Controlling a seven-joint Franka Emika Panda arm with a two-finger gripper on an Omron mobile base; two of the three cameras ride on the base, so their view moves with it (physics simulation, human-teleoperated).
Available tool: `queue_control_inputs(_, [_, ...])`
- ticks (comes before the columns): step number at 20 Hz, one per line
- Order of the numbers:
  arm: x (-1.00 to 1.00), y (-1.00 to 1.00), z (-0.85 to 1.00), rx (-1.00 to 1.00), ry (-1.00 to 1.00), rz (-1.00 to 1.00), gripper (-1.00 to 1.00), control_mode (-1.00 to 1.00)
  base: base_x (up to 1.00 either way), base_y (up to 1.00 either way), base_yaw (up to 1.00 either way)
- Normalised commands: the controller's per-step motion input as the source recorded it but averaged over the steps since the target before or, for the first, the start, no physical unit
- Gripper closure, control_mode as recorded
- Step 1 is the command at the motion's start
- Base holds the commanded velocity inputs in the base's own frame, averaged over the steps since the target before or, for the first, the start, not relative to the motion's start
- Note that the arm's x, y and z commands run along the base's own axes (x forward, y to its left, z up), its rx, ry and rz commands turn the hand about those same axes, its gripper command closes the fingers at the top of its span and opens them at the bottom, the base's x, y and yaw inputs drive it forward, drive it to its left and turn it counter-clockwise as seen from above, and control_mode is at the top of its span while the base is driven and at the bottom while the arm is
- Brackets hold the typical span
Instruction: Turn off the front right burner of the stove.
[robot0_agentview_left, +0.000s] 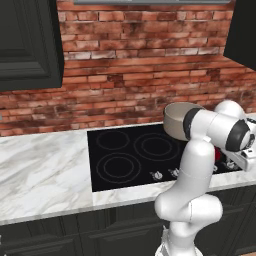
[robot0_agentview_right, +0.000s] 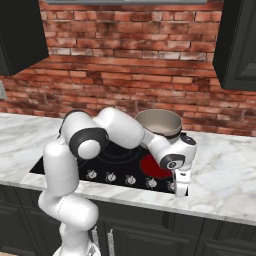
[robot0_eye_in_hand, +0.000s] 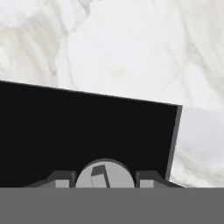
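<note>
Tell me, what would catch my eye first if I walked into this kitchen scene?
Probably the glowing red front right burner on the black stove, just in front of a metal pot at the back. Next, the white robot arm bending down over the stove's front right corner, its gripper lowered at the rightmost silver knob, whose round face sits between the fingertips in the hand view.

The left base view looks forward and down from behind the white jointed arm (robot0_agentview_left: 192, 165), from the left, onto the flat glossy black glass stove (robot0_agentview_left: 125, 155). The right base view takes the same stove (robot0_agentview_right: 120, 155) from the right, also sharing the red brick wall (robot0_agentview_right: 130, 55) and white marble counter (robot0_agentview_right: 225, 170). The hand view sits very near, facing the stove's black corner (robot0_eye_in_hand: 87, 131) and a round silver knob (robot0_eye_in_hand: 105, 175).
</note>
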Motion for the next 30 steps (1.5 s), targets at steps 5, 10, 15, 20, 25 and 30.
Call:
queue_control_inputs(5, [0.0, 0.22, 0.0, 0.0, 0.08, -0.43, 1.0, -1.0, 0.0, 0.0, 0.0])
queue_control_inputs(10, [-0.01, 0.2, 0.0, 0.0, 0.1, -0.44, 1.0, -1.0, 0.0, 0.0, 0.0])
queue_control_inputs(15, [0.0, 0.22, 0.0, 0.0, 0.13, -0.49, 1.0, -1.0, 0.0, 0.0, 0.0])
queue_control_inputs(20, [0.0, 0.22, 0.0, 0.03, 0.12, -0.56, 1.0, -1.0, 0.0, 0.0, 0.0])
queue_control_inputs(25, [0.0, 0.16, -0.01, 0.05, 0.09, -0.59, 1.0, -1.0, 0.0, 0.0, 0.0])
queue_control_inputs(30, [0.0, 0.03, -0.09, 0.07, 0.03, -0.59, 1.0, -1.0, 0.0, 0.0, 0.0])
